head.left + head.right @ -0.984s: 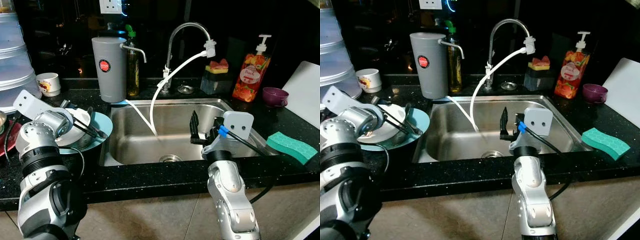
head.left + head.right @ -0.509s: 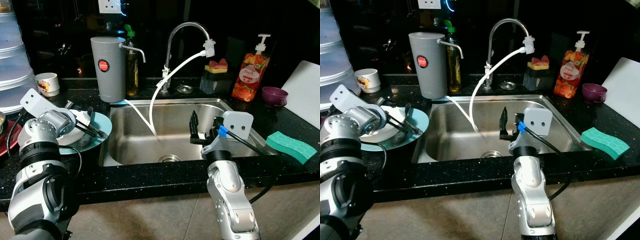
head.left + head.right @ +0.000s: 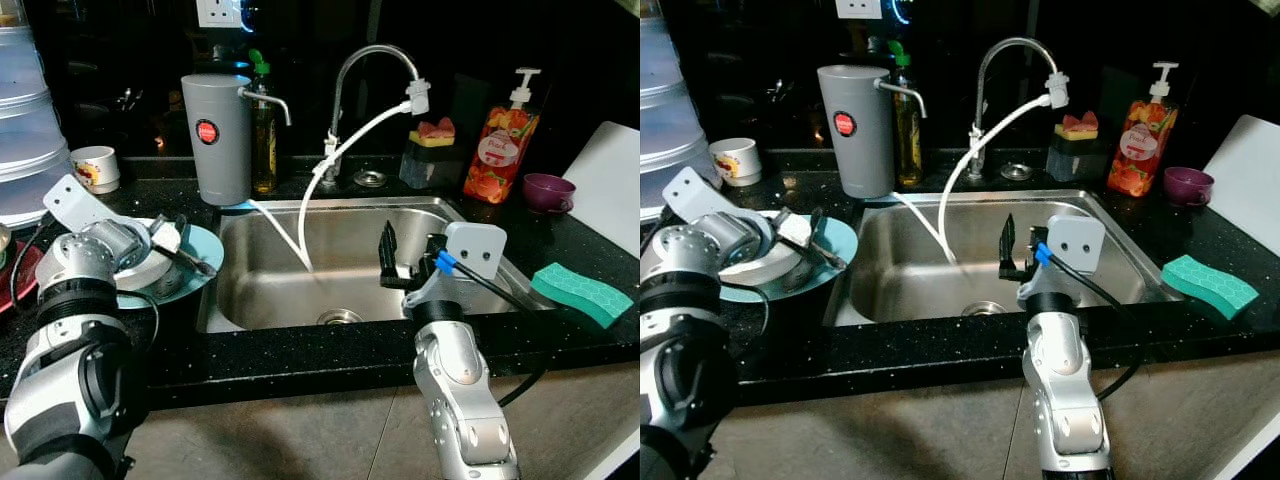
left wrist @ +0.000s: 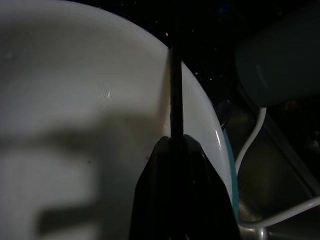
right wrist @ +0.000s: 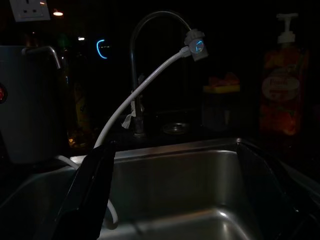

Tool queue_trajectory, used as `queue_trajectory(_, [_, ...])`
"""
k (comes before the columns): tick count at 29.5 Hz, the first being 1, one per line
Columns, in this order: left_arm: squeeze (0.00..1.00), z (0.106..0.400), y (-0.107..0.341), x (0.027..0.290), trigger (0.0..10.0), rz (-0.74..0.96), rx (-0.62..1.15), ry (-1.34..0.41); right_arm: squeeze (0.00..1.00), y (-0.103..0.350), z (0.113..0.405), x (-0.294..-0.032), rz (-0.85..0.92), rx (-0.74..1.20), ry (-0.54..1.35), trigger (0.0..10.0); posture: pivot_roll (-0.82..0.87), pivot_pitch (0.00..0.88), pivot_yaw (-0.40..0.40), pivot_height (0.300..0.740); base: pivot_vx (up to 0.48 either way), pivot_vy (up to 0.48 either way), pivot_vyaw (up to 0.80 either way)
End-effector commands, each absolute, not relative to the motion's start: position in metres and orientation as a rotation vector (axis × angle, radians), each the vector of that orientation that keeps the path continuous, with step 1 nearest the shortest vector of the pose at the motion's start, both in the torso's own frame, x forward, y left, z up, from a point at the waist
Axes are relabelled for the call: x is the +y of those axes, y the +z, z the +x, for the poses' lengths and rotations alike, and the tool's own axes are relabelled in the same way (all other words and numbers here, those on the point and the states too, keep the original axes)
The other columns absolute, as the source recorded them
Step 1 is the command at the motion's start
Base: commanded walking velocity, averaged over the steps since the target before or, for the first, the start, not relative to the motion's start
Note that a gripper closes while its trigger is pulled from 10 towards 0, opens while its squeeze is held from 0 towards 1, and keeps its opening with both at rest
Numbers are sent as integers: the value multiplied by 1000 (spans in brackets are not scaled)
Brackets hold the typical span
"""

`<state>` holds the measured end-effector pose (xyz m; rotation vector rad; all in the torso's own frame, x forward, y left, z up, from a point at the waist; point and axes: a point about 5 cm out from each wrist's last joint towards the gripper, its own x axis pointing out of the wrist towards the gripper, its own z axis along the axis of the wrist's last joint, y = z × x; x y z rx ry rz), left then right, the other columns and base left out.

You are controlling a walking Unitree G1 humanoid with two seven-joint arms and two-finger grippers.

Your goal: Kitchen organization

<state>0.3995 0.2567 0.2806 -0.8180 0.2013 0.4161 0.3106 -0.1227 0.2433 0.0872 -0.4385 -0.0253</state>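
A white bowl (image 3: 135, 264) lies on a light blue plate (image 3: 204, 247) on the black counter left of the steel sink (image 3: 290, 292). My left gripper (image 3: 192, 260) reaches over these dishes, its fingers drawn together on the white bowl's rim, which looks tipped up. The left wrist view has the white bowl (image 4: 75, 125) very close under one thin black finger (image 4: 176, 100). My right gripper (image 3: 408, 262) hangs open above the sink's right half with nothing in it; in the right wrist view its fingers (image 5: 95, 190) stand wide apart.
A faucet (image 3: 375, 55) with a white hose (image 3: 340, 160) feeds into the sink. Behind stand a grey jug (image 3: 218, 135), a soap bottle (image 3: 500, 140), a sponge holder (image 3: 432, 155), a mug (image 3: 97, 167). Right: purple cup (image 3: 548, 192), green sponge (image 3: 582, 292), white board (image 3: 612, 185).
My left gripper's two spread fingers have closed together on the white bowl, and its rim has come up a little. The right arm has not moved.
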Motion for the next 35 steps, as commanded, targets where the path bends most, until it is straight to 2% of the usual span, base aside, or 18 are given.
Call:
queue_trajectory(1, [0,399,282,261,0,-778,194,446,0,244,309,-122,91,-447,-25,10000,73,42,-23,740,0,0,0])
queue_trajectory(9, [0,396,303,265,0,-641,-9,459,0,243,308,-121,92,-444,-28,10000,71,51,-23,740,0,0,0])
queue_trajectory(10, [0,390,330,261,10000,-571,-195,395,0,243,307,-121,92,-444,-29,10000,66,57,-23,740,0,0,0])
queue_trajectory(14, [0,384,348,253,10000,-483,-320,323,0,243,307,-122,92,-443,-30,10000,68,58,-26,740,0,0,0])
queue_trajectory(16, [0,377,359,241,10000,-333,-399,228,0,245,308,-122,94,-446,-28,10000,72,63,-26,740,0,0,0])
queue_trajectory(17, [0,377,359,241,10000,-333,-399,228,0,245,308,-122,94,-446,-28,10000,72,63,-26,740,0,0,0])
queue_trajectory(18, [0,372,361,231,10000,-206,-434,148,0,249,308,-122,98,-455,-25,10000,74,63,-26,740,0,0,0])
queue_trajectory(19, [0,370,360,228,10000,-175,-440,111,0,251,308,-122,100,-461,-24,10000,74,63,-26,740,0,0,0])
queue_trajectory(22, [0,370,351,222,10000,-131,-375,-2,0,261,307,-121,107,-485,-15,10000,71,61,-26,740,0,0,0])
queue_trajectory(26, [0,371,345,220,10000,-103,-335,-49,0,269,307,-121,112,-506,-1,10000,69,60,-24,740,0,0,0])
queue_trajectory(28, [0,370,338,215,10000,-69,-293,-140,0,277,306,-119,117,-521,33,10000,67,59,-22,740,0,0,0])
queue_trajectory(32, [0,358,323,205,10000,180,-259,-328,0,281,304,-109,112,-482,215,10000,62,59,-19,740,0,0,0])
queue_trajectory(33, [0,358,323,205,10000,180,-259,-328,0,281,304,-109,112,-482,215,10000,62,59,-19,740,0,0,0])
queue_trajectory(35, [0,356,319,203,10000,243,-251,-375,0,274,302,-102,84,-415,331,10000,65,59,-21,740,0,0,0])
